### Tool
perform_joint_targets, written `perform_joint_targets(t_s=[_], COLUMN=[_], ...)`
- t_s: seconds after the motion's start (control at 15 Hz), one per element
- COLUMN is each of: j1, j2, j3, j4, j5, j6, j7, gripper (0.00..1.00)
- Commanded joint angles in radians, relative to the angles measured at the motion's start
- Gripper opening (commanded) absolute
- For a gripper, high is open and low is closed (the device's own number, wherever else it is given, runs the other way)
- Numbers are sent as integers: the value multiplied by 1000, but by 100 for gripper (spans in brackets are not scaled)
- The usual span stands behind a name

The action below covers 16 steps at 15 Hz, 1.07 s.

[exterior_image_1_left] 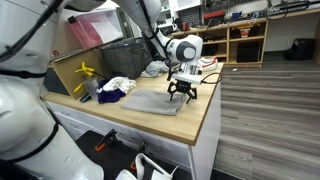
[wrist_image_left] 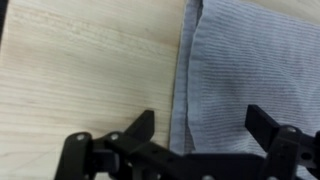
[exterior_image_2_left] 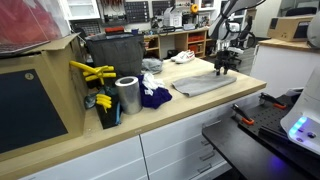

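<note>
A flat grey cloth [exterior_image_1_left: 152,101] [exterior_image_2_left: 203,85] lies on the wooden counter [exterior_image_1_left: 195,115] [exterior_image_2_left: 150,125]. My gripper [exterior_image_1_left: 182,92] [exterior_image_2_left: 224,66] hangs just above one end of it, jaws open and empty. In the wrist view the cloth [wrist_image_left: 250,60] fills the right side, with its folded edge running down the middle. One fingertip [wrist_image_left: 141,124] is over bare wood [wrist_image_left: 90,70] just beside that edge. The other fingertip [wrist_image_left: 262,121] is over the fabric. The gripper [wrist_image_left: 200,124] straddles the cloth's edge; I cannot tell whether it touches the fabric.
A metal can [exterior_image_2_left: 127,95], a crumpled blue cloth [exterior_image_1_left: 111,96] [exterior_image_2_left: 155,97], a white cloth [exterior_image_1_left: 120,83], yellow tools [exterior_image_2_left: 90,72] and a dark bin [exterior_image_1_left: 125,52] [exterior_image_2_left: 115,48] stand at the counter's other end. The counter edge [exterior_image_1_left: 210,125] drops off near the gripper.
</note>
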Motion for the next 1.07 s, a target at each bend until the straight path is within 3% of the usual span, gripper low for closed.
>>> perform_joint_targets(t_s=[0.0, 0.8, 0.87, 1.0], j1=[23, 40, 40, 38], j2=[-68, -44, -46, -53], j3=[-28, -3, -2, 3], j4=[-84, -137, -139, -145], j5=[-43, -49, -47, -41], j6=[74, 116, 116, 115], j7=[27, 29, 31, 27], gripper=[100, 100, 75, 68])
